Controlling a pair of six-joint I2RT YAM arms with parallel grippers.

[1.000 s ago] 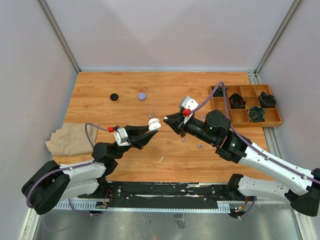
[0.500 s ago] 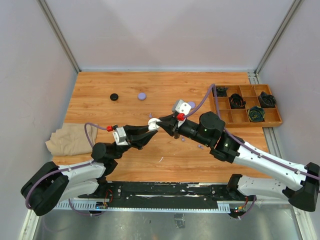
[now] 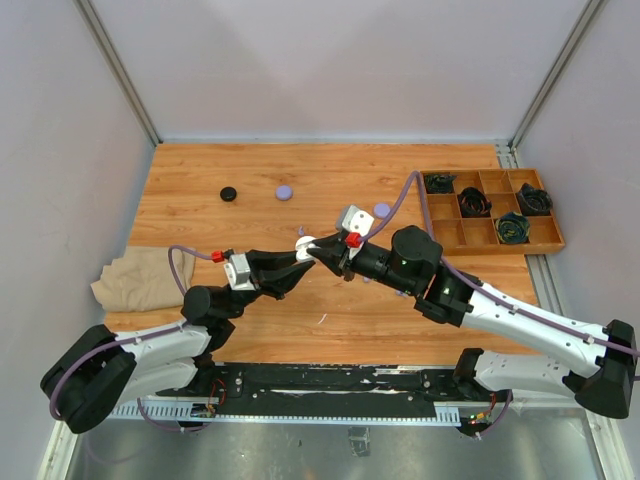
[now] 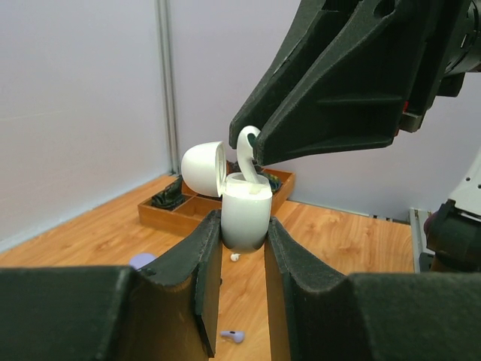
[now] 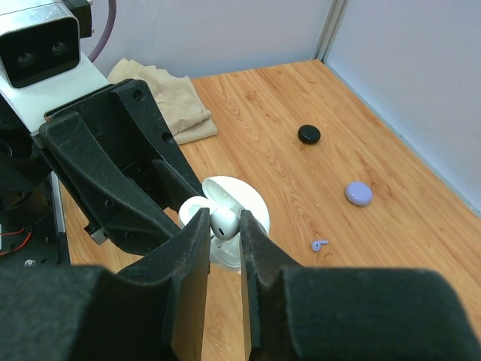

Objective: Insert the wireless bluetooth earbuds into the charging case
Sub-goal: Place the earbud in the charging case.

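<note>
One white charging case (image 4: pixel 246 209), lid flipped open, is clamped upright in the jaws of the left gripper (image 4: pixel 243 237) above mid-bench (image 3: pixel 200 170). The right gripper (image 5: pixel 224 226), its jaws pinched on one white earbud (image 4: pixel 246 144), holds it at the case's mouth. One black case (image 3: pixel 229 194) and two lavender cases (image 3: pixel 284 191) lie farther back. The far-right tray (image 3: pixel 490 242) holds four coiled cables (image 3: pixel 473 201).

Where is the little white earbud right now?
The small white bean-shaped earbud is pinched in the right claw, right at the mouth of the open white charging case held by the left claw, near the centre of the top view.
</note>
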